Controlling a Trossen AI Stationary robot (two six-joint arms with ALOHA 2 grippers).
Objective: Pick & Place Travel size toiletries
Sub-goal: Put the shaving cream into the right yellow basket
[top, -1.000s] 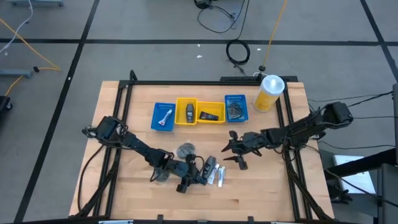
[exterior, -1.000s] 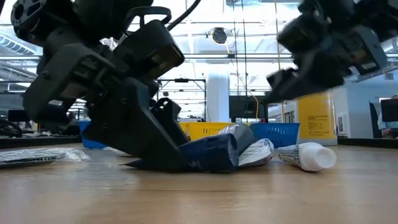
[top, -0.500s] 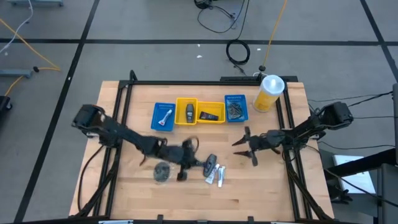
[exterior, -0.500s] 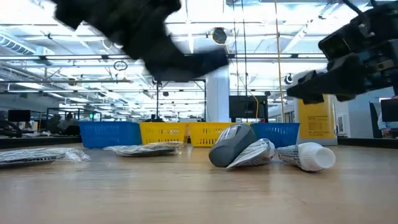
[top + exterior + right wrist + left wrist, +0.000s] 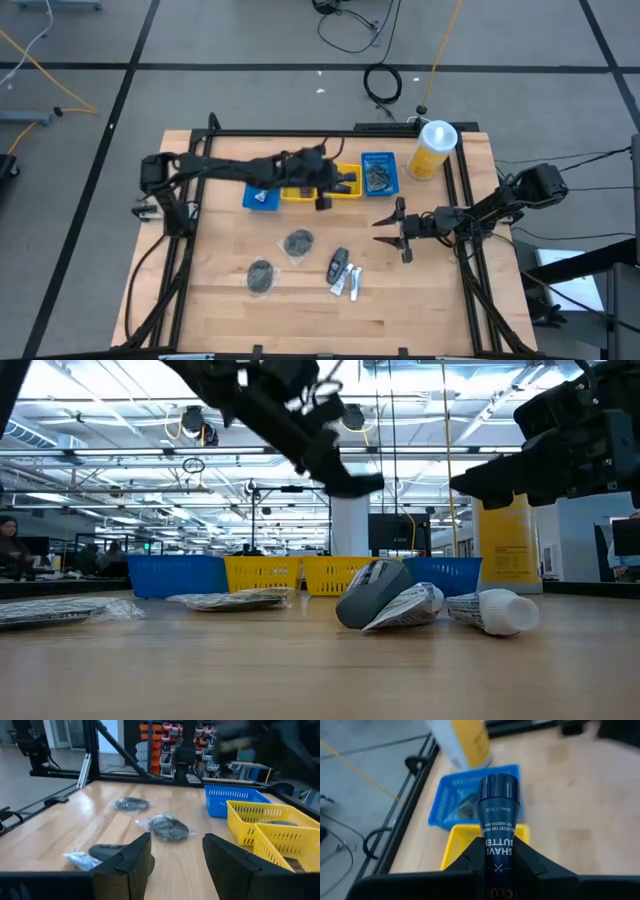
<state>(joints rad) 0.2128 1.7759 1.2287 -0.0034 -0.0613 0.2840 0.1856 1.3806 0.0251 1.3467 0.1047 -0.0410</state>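
Note:
My left gripper [image 5: 322,196] hangs above the yellow trays [image 5: 322,181] at the far side, shut on a dark blue tube [image 5: 498,815] printed "Shave Butter". On the table lie two grey discs in clear wrap [image 5: 298,242] [image 5: 261,275], a dark tube [image 5: 338,265] and small white tubes [image 5: 351,283]. My right gripper [image 5: 391,226] hovers open right of them, above the table, with nothing between its fingers [image 5: 125,862]. My left gripper pinches the tube's lower body [image 5: 496,851] between its two fingers. The tube lies along the fingers, and its round cap end [image 5: 499,787] sticks out past the fingertips. It is lifted clear, over the yellow tray [image 5: 457,847].
Along the far side stand a blue tray [image 5: 263,188], two yellow trays and another blue tray [image 5: 378,172]. A tall yellow bottle with a white cap [image 5: 432,148] stands at the far right. Bare wood lies at the table's near left and near right.
My left gripper has risen from the table's near middle with the dark blue tube and swung toward the far edge, over the yellow trays. The tube is lifted clear of the table. My right gripper has risen and drawn back a little toward the right edge.

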